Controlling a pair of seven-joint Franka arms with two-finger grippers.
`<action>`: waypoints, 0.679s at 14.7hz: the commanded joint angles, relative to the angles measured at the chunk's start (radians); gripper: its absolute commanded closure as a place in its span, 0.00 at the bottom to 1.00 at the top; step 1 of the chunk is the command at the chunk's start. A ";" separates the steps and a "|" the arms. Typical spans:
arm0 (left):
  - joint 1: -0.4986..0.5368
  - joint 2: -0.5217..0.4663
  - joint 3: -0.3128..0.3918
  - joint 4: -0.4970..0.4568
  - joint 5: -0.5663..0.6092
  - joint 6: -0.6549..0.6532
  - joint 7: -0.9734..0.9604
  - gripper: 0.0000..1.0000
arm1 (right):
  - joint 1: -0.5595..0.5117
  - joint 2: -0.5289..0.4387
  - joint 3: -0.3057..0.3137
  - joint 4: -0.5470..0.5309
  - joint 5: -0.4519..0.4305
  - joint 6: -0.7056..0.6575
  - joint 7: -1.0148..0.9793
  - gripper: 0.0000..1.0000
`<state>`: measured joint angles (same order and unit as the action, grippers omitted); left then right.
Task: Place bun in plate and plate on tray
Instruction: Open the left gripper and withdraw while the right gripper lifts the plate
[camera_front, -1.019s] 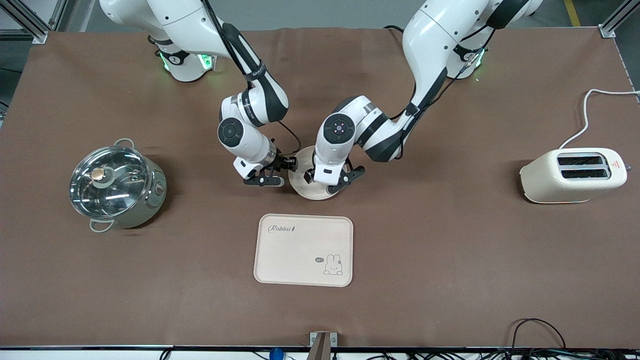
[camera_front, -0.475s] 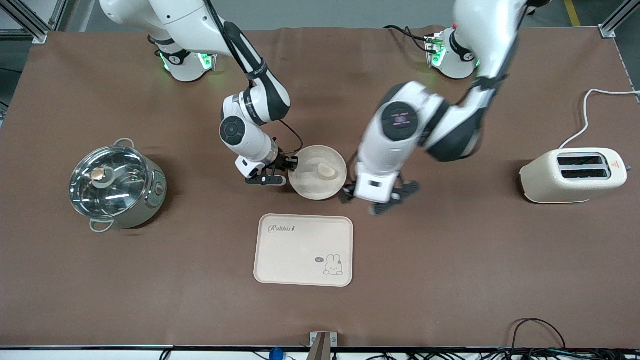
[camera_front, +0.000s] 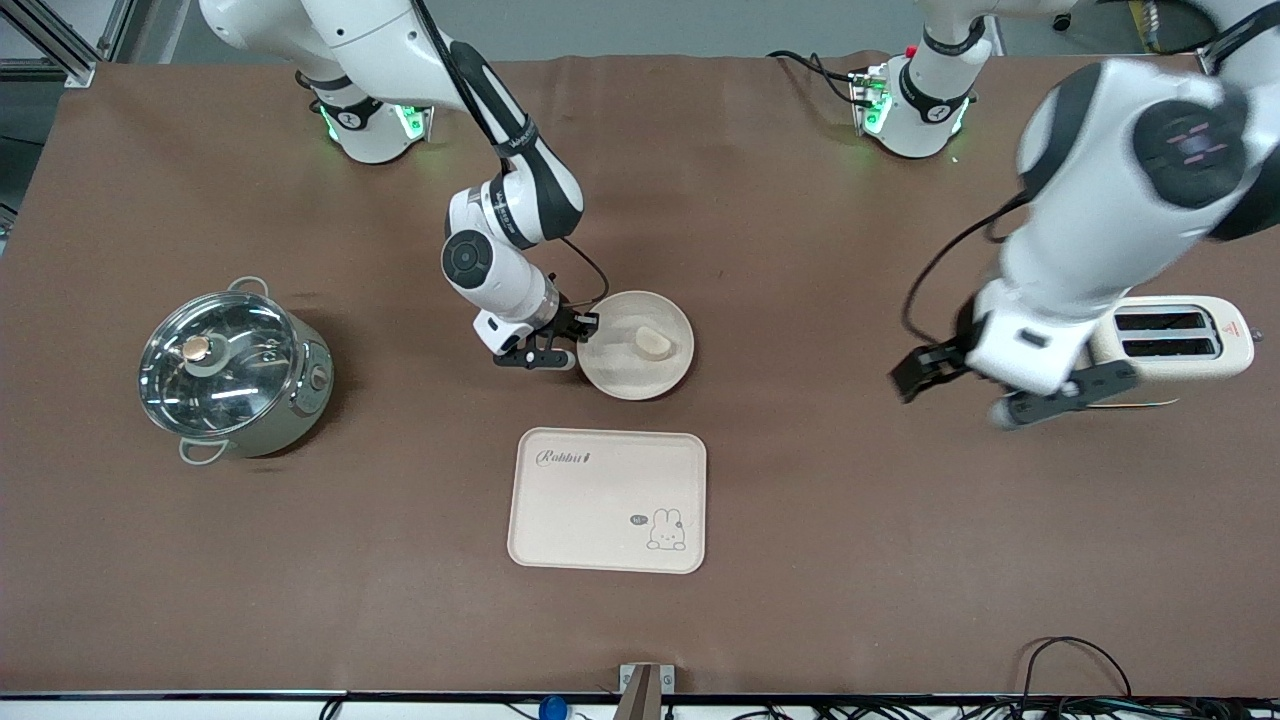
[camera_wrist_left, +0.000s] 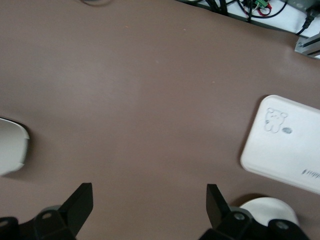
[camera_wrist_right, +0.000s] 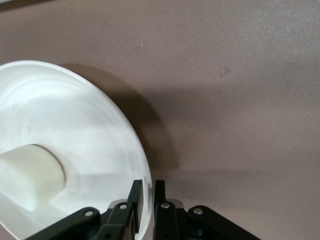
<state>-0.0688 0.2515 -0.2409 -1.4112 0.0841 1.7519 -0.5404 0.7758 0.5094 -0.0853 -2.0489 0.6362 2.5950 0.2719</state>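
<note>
Tray (camera_front: 607, 500): nearest the front camera, nothing on it, step 2 not done.
Plate (camera_front: 620, 375): on the table, just farther than the tray.
Bun (camera_front: 655, 342): in the plate, step 1 done!
Right gripper (camera_front: 563, 340): fingers (camera_wrist_right: 136, 200) nipping the plate rim, ready to carry.
Left gripper (camera_front: 1000, 390): spread wide, holding nothing, in the air by the toaster (camera_front: 1185, 335).

The tray (camera_front: 607, 500) carries the script word "Rabbit" near one corner. Beside its rabbit drawing sits a small dark mark too tiny to read. Nothing else shows legible writing.
</note>
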 joint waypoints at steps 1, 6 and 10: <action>0.055 -0.092 -0.008 -0.029 0.009 -0.089 0.150 0.00 | 0.025 0.026 -0.007 0.006 0.036 0.043 0.004 1.00; 0.112 -0.230 0.018 -0.049 -0.009 -0.238 0.364 0.00 | 0.011 -0.023 -0.007 0.045 0.042 -0.042 0.035 1.00; 0.054 -0.331 0.141 -0.121 -0.086 -0.304 0.442 0.00 | -0.065 -0.028 -0.011 0.203 0.040 -0.199 0.101 1.00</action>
<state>0.0251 -0.0047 -0.1623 -1.4435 0.0323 1.4485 -0.1339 0.7652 0.4975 -0.1003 -1.9123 0.6549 2.4715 0.3556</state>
